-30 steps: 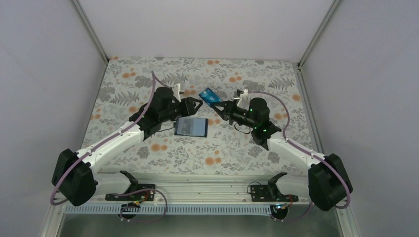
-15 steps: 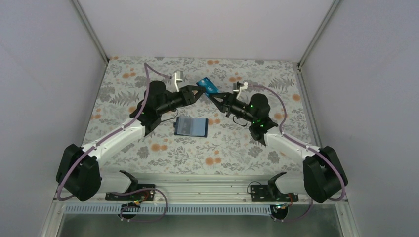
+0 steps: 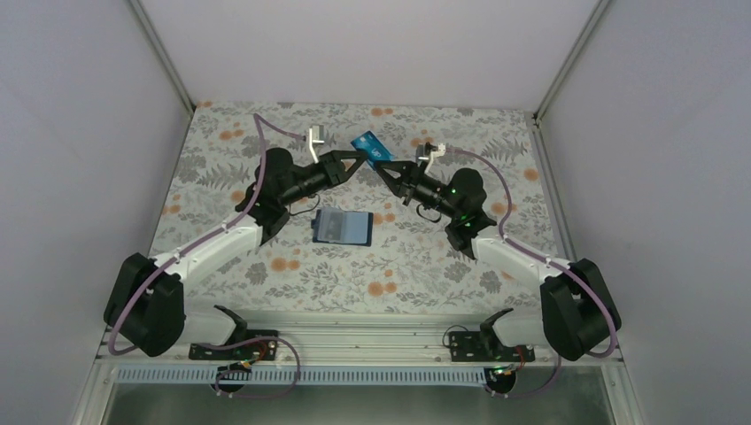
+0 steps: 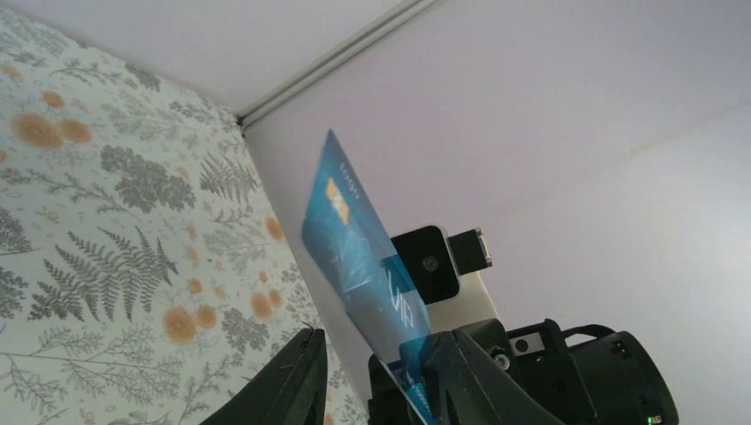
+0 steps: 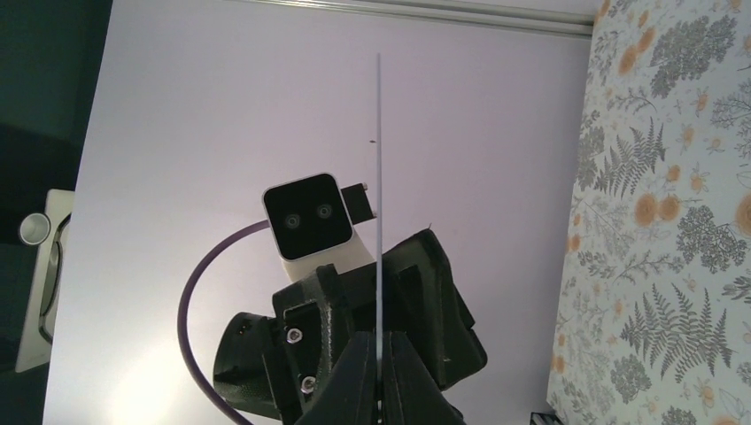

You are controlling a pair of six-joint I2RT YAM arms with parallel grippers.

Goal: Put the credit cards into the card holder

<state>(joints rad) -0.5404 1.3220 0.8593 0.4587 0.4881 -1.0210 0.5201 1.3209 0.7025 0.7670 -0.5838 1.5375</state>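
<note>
The right gripper (image 3: 383,166) is closed on the teal card (image 3: 372,148), clamping one short end between its fingertips. In the right wrist view the card (image 5: 379,177) appears edge-on as a thin straight line rising from the closed fingers (image 5: 359,372). The card is held in the air, clear of the table (image 3: 443,266), over the table's far half. Its free end points up and away from the right gripper. The left gripper (image 3: 356,162) faces the right gripper from the opposite side, tip to tip. Its jaws are apart. In the left wrist view the two left fingers (image 4: 297,381) stand on either side of the card's lower part (image 4: 363,266). The card lies close to one finger, with a clear gap to the other. Contact between the card and the nearer finger cannot be determined. The card's printed face, with a small orange mark near its upper end, is turned toward the left wrist camera (image 5: 310,217). The holder (image 3: 343,227) lies open and flat on the table near the centre, its lighter blue-grey inside facing up. It sits nearer the arm bases than both grippers, just beside the left forearm, apart from the card.
</note>
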